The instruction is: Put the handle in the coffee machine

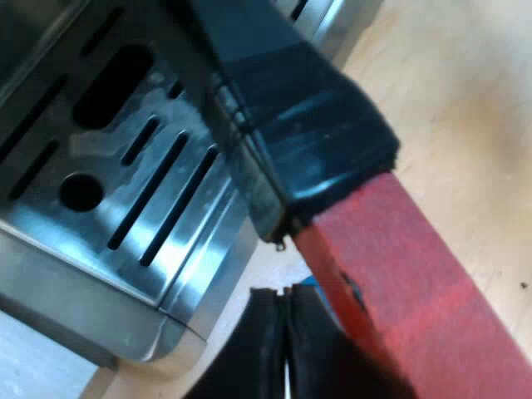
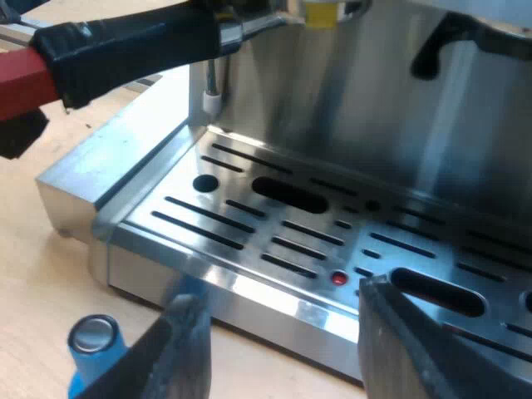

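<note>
Black handle (image 2: 125, 41) with red end, likely stiff and heavy-headed, juts toward nine o'clock from the steel espresso machine's (image 2: 349, 100) front; best taken near the red end, where my left gripper (image 1: 285, 307) sits fingers together, right gripper (image 2: 278, 295) spread apart.

Blue tamper (image 2: 93, 349) with a round metal end turned upward, standing on the pale wooden table (image 2: 33, 274), bare wood beside it.
</note>
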Controlling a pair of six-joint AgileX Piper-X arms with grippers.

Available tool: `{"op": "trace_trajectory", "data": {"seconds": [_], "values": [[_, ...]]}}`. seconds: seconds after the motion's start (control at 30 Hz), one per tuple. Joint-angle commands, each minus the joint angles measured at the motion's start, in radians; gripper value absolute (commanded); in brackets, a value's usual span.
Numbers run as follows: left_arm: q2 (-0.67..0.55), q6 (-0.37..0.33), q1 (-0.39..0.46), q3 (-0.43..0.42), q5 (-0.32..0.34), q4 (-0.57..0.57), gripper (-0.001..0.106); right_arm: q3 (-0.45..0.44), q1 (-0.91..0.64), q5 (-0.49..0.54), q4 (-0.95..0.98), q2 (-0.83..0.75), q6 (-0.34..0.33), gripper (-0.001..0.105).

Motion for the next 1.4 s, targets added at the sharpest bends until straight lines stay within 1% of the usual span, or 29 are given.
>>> {"op": "trace_trajectory", "data": {"seconds": [0.03, 0.17, 0.27, 0.33, 0.43, 0.47, 0.5, 0.57, 0.6, 0.67, 0.7, 0.77, 0.97, 1.03, 1.07, 1.13, 1.2, 1.23, 1.3, 1.33, 1.4], "values": [[-0.033, -0.087, -0.048, -0.007, 0.010, -0.007, 0.001, 0.000, 0.001, -0.019, 0.047, -0.052, 0.008, 0.044], [-0.043, -0.168, -0.085, -0.018, -0.053, -0.007, 0.001, 0.000, 0.001, -0.112, 0.104, -0.092, 0.008, 0.044], [-0.052, -0.213, -0.112, -0.019, -0.086, -0.010, 0.001, 0.000, 0.001, -0.175, 0.140, -0.111, 0.008, 0.044], [-0.058, -0.243, -0.128, -0.019, -0.102, -0.013, 0.001, 0.000, 0.001, -0.177, 0.140, -0.119, 0.008, 0.044], [-0.068, -0.263, -0.153, -0.019, -0.113, -0.013, 0.001, 0.000, 0.001, -0.192, 0.138, -0.131, -0.002, 0.045], [-0.082, -0.295, -0.173, -0.019, -0.131, -0.016, 0.001, 0.000, 0.001, -0.226, 0.138, -0.137, -0.002, 0.049], [-0.088, -0.304, -0.179, -0.019, -0.134, -0.018, 0.001, 0.000, 0.001, -0.234, 0.138, -0.139, -0.002, 0.050], [-0.101, -0.335, -0.202, -0.024, -0.156, -0.022, 0.001, 0.000, 0.001, -0.256, 0.138, -0.149, -0.002, 0.060], [-0.102, -0.340, -0.209, -0.026, -0.165, -0.021, 0.001, 0.000, 0.001, -0.263, 0.138, -0.152, -0.007, 0.063], [-0.104, -0.364, -0.233, -0.037, -0.205, -0.019, 0.001, 0.000, 0.001, -0.266, 0.138, -0.158, -0.049, 0.069], [-0.104, -0.367, -0.238, -0.038, -0.208, -0.018, 0.001, 0.000, 0.001, -0.268, 0.138, -0.160, -0.057, 0.069], [-0.104, -0.398, -0.259, -0.048, -0.226, -0.014, 0.001, 0.000, 0.001, -0.273, 0.138, -0.170, -0.083, 0.069], [-0.104, -0.484, -0.324, -0.082, -0.255, 0.023, 0.000, 0.000, 0.001, -0.284, 0.138, -0.205, -0.089, 0.069], [-0.104, -0.493, -0.334, -0.086, -0.261, 0.026, 0.000, 0.000, 0.001, -0.293, 0.140, -0.223, -0.101, 0.069], [-0.104, -0.516, -0.360, -0.092, -0.284, 0.027, 0.000, 0.000, 0.001, -0.312, 0.145, -0.234, -0.108, 0.069], [-0.104, -0.537, -0.382, -0.098, -0.313, 0.030, 0.000, 0.000, 0.001, -0.340, 0.151, -0.248, -0.112, 0.069], [-0.104, -0.542, -0.408, -0.104, -0.334, 0.032, 0.000, 0.000, 0.001, -0.360, 0.162, -0.261, -0.112, 0.069], [-0.104, -0.557, -0.426, -0.108, -0.346, 0.032, 0.000, 0.000, 0.001, -0.366, 0.176, -0.268, -0.112, 0.069], [-0.104, -0.573, -0.440, -0.111, -0.348, 0.032, 0.000, 0.000, 0.001, -0.366, 0.199, -0.278, -0.112, 0.069], [-0.104, -0.594, -0.467, -0.116, -0.348, 0.032, 0.000, 0.000, 0.001, -0.366, 0.209, -0.284, -0.112, 0.069], [-0.104, -0.595, -0.482, -0.118, -0.348, 0.032, 0.000, 0.000, 0.001, -0.366, 0.216, -0.292, -0.112, 0.069]]}}
